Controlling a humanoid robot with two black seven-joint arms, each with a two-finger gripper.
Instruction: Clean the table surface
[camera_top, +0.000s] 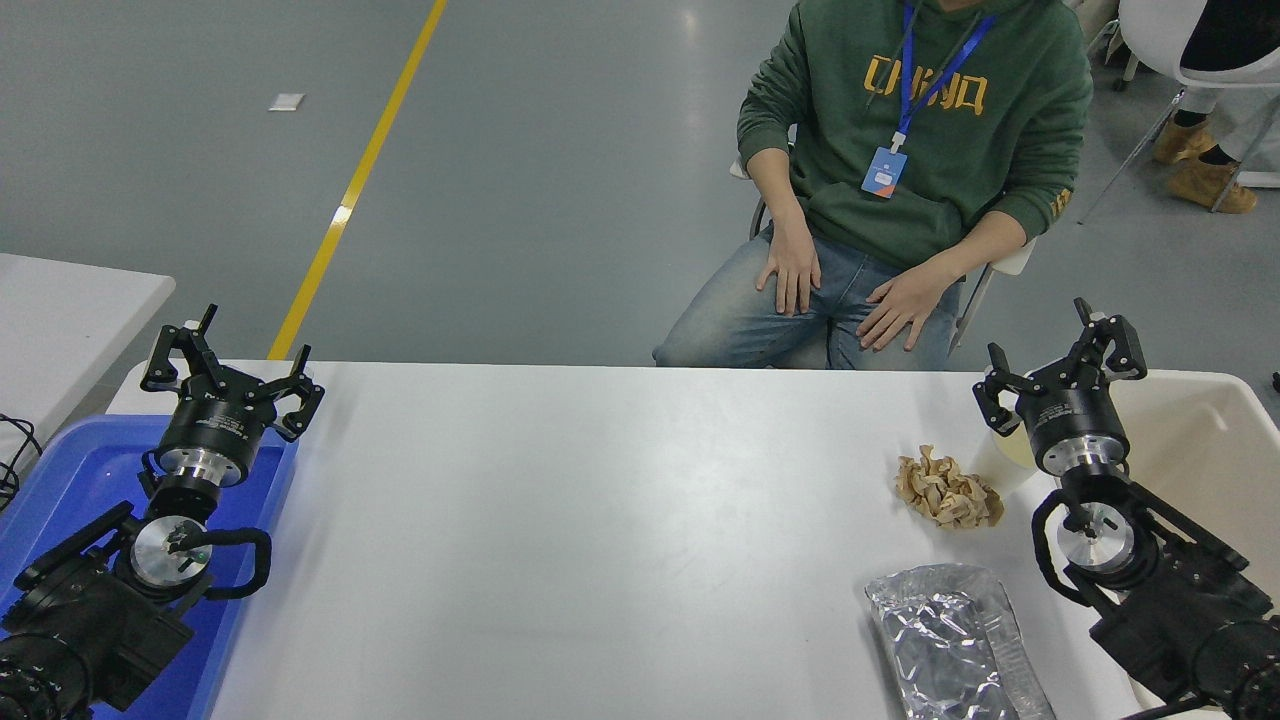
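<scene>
The white table surface (600, 520) fills the lower half of the head view. On its right part lie a crumpled brown paper wad (948, 490) and a crinkled silver foil bag (955, 645) near the front edge. A white paper cup (1003, 463) stands right of the wad, partly hidden behind my right gripper (1060, 365). That gripper is open and empty, just to the right of the cup and in front of it. My left gripper (232, 375) is open and empty, parked at the lower left over a blue tray (70, 480).
A beige plastic bin (1215, 440) stands at the table's right end, beside my right arm. A person in a green hoodie (915, 130) sits at the far side with both hands on the thighs. The corner of a smaller white table (60, 310) shows at the left.
</scene>
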